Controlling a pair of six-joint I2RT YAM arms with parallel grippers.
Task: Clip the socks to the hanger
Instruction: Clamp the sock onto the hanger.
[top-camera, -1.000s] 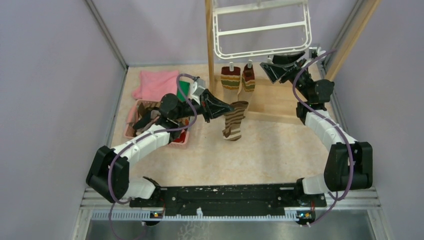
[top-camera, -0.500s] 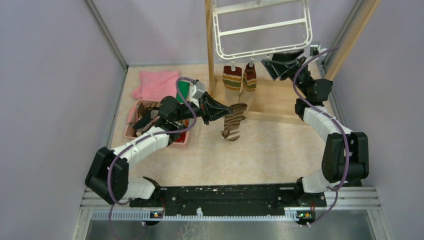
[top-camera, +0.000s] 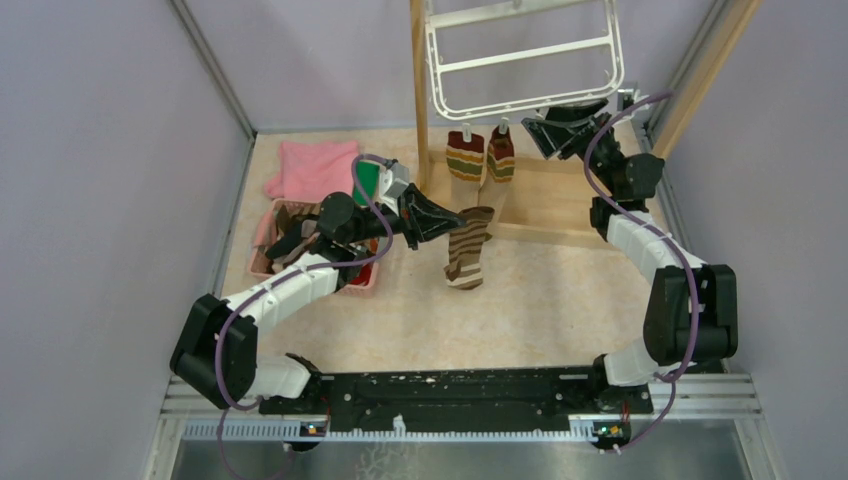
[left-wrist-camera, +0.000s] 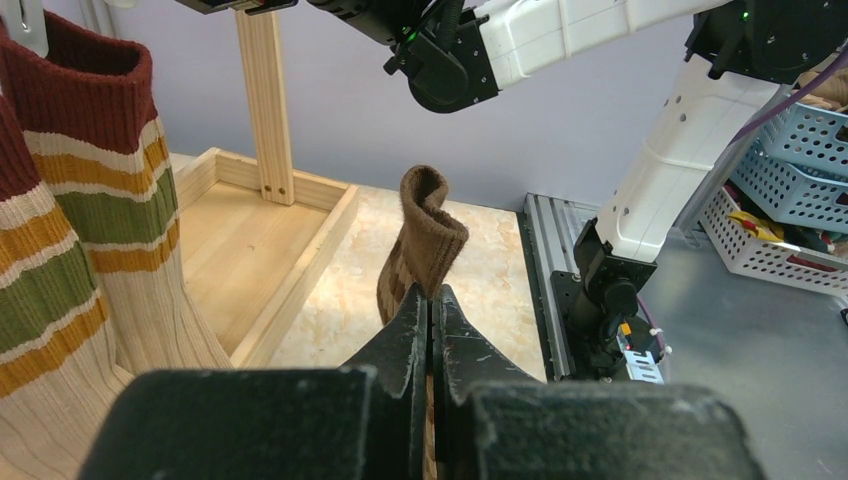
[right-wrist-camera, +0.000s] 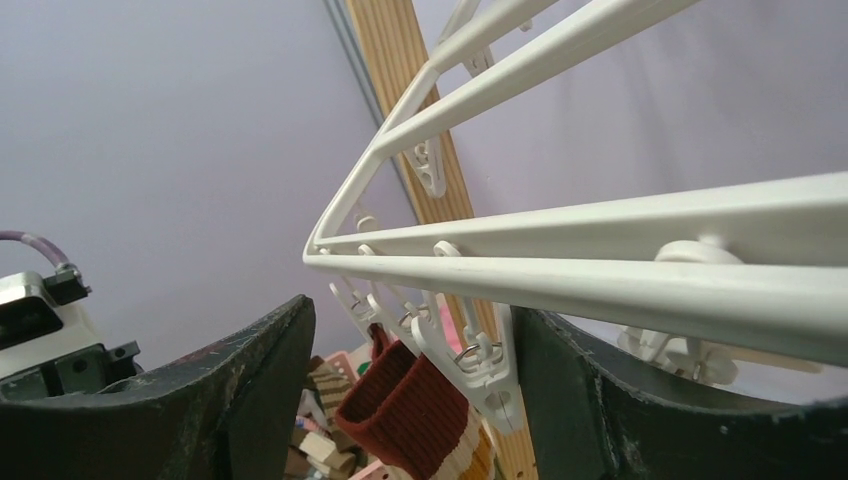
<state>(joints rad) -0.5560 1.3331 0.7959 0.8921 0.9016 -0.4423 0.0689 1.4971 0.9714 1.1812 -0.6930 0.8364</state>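
Sock (top-camera: 468, 250), ribbed brown-and-cream, dangles mid-frame, pinched in the left gripper (top-camera: 463, 216); right gripper (right-wrist-camera: 410, 340) gapes wide by the white plastic hanger (top-camera: 520, 55).

The hanger (top-camera: 520, 56) runs off the top edge; the left arm (top-camera: 290, 285) covers much of the basket (top-camera: 362, 281).

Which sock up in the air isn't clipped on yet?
The brown-and-cream striped sock, pinched in the left end effector; both banded socks hang from clips.

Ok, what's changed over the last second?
The right end effector edged farther from the bases, toward the hanger, staying open. The left end effector stayed shut on the brown striped sock, barely moving. The two banded socks still hang clipped.
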